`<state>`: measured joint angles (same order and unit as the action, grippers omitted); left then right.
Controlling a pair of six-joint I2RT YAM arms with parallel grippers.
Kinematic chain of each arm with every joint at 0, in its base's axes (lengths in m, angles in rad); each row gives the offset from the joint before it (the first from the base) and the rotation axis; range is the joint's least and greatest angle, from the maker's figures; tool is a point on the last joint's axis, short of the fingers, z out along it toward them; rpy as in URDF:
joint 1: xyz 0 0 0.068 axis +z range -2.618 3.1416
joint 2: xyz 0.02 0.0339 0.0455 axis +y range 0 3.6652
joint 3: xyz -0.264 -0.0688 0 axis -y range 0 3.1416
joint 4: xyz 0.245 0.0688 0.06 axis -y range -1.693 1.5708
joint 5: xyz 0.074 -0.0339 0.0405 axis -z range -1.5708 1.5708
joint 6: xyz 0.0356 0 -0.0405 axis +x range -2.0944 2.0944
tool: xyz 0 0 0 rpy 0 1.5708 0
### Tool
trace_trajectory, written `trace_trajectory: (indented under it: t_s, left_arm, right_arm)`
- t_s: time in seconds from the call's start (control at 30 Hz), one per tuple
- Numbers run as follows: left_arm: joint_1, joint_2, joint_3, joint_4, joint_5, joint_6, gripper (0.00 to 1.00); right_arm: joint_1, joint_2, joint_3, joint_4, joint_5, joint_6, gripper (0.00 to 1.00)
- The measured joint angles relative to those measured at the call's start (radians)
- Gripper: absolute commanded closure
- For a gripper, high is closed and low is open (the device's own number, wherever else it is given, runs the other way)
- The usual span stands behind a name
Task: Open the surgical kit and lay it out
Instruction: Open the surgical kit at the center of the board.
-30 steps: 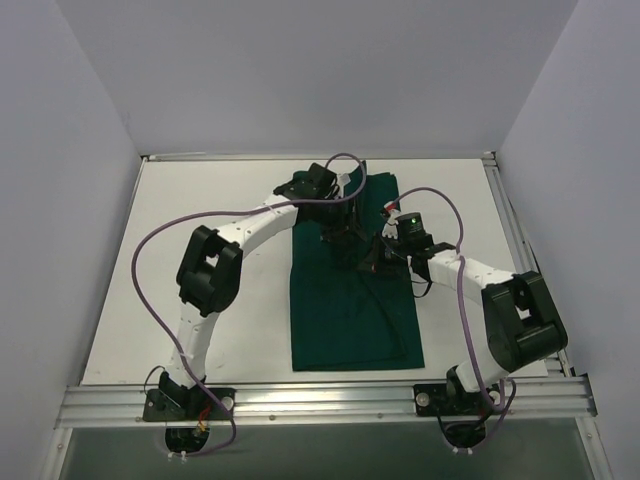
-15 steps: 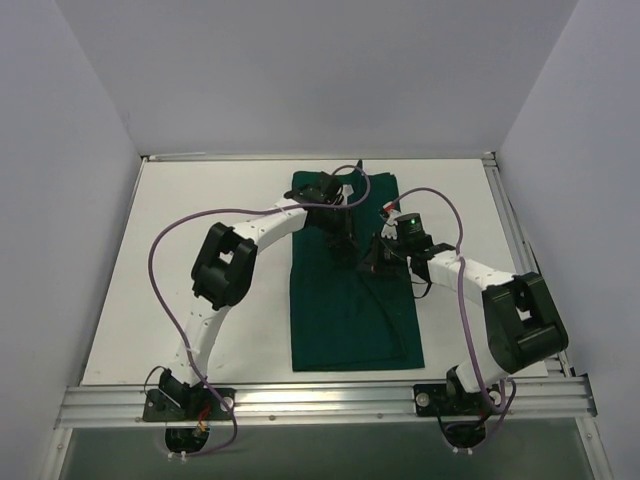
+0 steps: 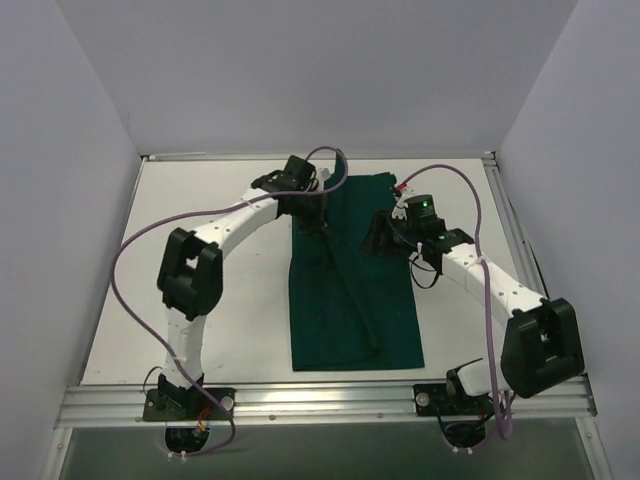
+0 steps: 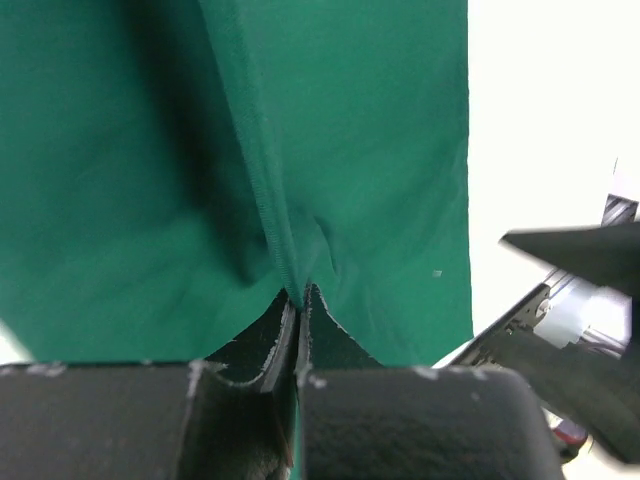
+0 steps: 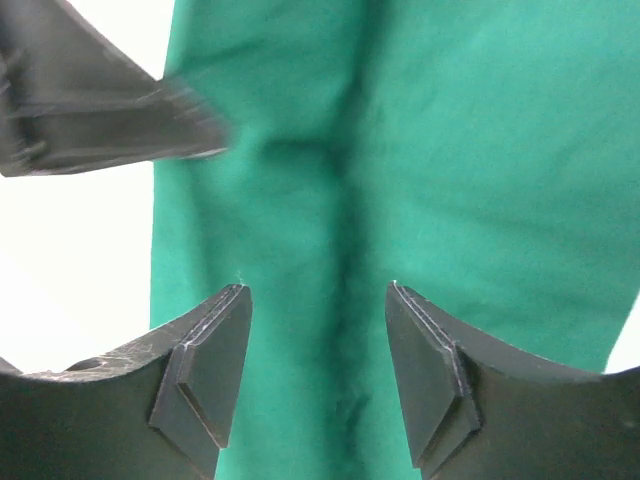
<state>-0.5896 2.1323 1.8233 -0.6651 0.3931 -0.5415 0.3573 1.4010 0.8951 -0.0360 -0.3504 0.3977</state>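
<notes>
Left fingers [image 4: 250,352] pinch green cloth [image 3: 350,295]; right fingers [image 5: 203,372] gape over it; white table [image 3: 200,210], perhaps lilac walls [image 3: 300,70]

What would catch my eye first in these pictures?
The dark green cloth lies spread down the middle of the white table. Near its far end the left tool pinches a raised fold of it, while the right tool hangs open just above.

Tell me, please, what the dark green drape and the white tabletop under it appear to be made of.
The dark green drape looks like thin woven cloth, matte: it creases softly and has a stitched-looking edge. The white tabletop seems a smooth, hard board, perhaps laminate or painted; flat, but its material is uncertain.
</notes>
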Motion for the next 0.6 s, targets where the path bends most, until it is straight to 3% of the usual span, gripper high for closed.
trace_trajectory:
  t_s: [0.3,0.6]
  left_arm:
    - [0.251,-0.319,-0.185,-0.102,-0.100,0.090,0.98]
    - [0.621,-0.381,-0.340,-0.220,-0.273,0.167,0.94]
  right_arm:
    - [-0.089,-0.011,0.044,-0.021,0.010,-0.022,0.46]
    - [-0.089,0.086,0.044,-0.008,-0.040,-0.039,0.46]
